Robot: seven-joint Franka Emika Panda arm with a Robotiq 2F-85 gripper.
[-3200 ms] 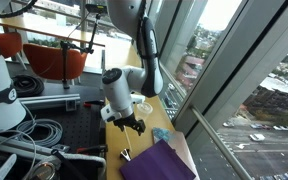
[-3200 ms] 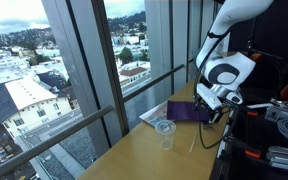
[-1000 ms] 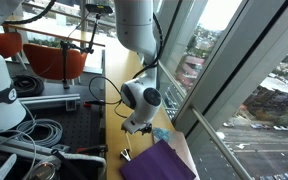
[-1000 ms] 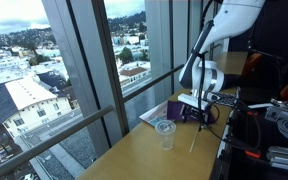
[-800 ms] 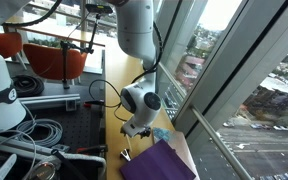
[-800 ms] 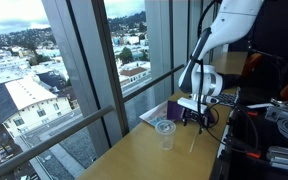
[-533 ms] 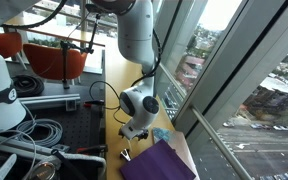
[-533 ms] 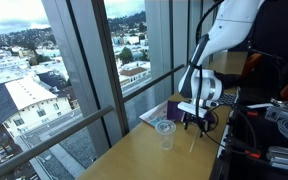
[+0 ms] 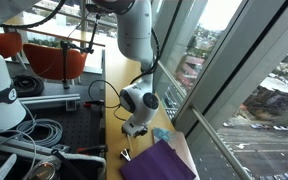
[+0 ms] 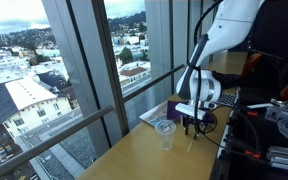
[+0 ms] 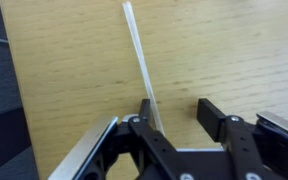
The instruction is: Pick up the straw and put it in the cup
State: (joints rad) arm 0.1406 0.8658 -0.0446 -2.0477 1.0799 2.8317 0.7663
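- The gripper (image 11: 179,118) hung low over the wooden table (image 11: 239,50), fingers pointing down, jaws wide apart and holding nothing.
- In the wrist view the straw (image 11: 139,65) lay flat on the table, a thin pale line running from the far edge back into the gap between the fingers.
- Its near end sat off-centre, close against the inner side of the finger (image 11: 144,112) on the left of that view. Whether they touched could not be told.
- The finger on the right stood well clear of the straw.
- In the second exterior view the clear cup (image 10: 165,133) stood upright near the gripper (image 10: 191,124), on its window side.
- A purple cloth (image 9: 160,162) lay on the table just beside the cup (image 9: 161,134).
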